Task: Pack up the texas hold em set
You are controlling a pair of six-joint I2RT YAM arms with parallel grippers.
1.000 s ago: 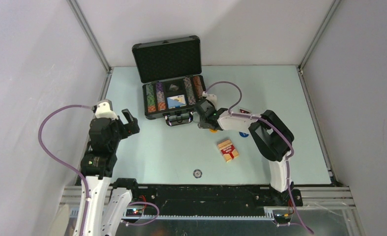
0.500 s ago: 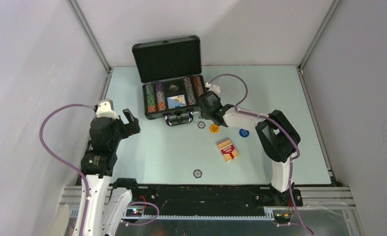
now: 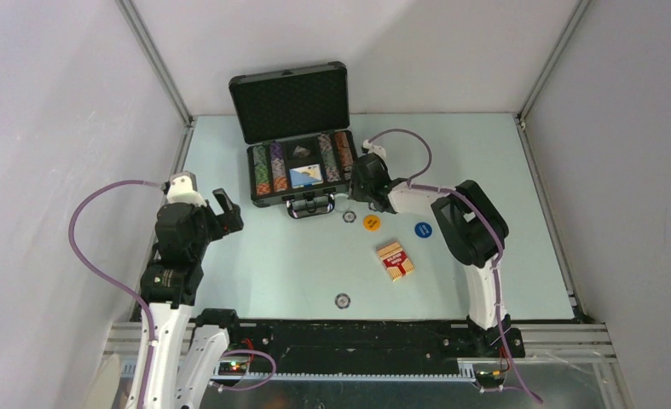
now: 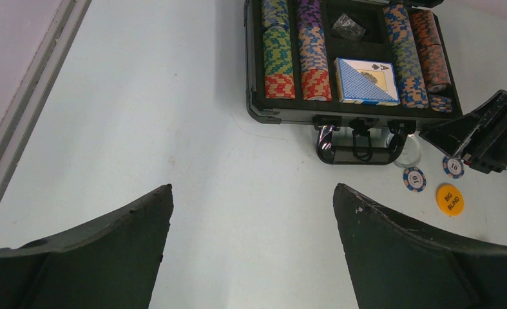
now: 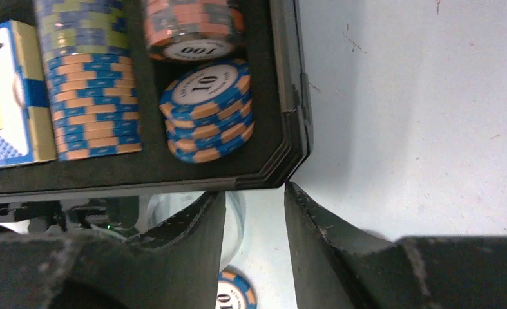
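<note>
The right gripper (image 5: pixel 255 199) has moved off the orange button (image 3: pixel 371 222) to the front corner of the black case (image 3: pixel 289 104), fingers a little apart, holding nothing. The left gripper (image 4: pixel 252 193) is spread wide. The case sits open at the back of the table (image 3: pixel 502 162), with chip rows (image 3: pixel 270 168) inside.

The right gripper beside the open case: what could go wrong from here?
1. The right gripper hangs right at the briefcase corner; a nudge might shift the case and topple the slanting stack of 10 chips.
2. The loose chip and clear disc beneath it lie flat on the table, so they may slide away rather than be gripped.
</note>
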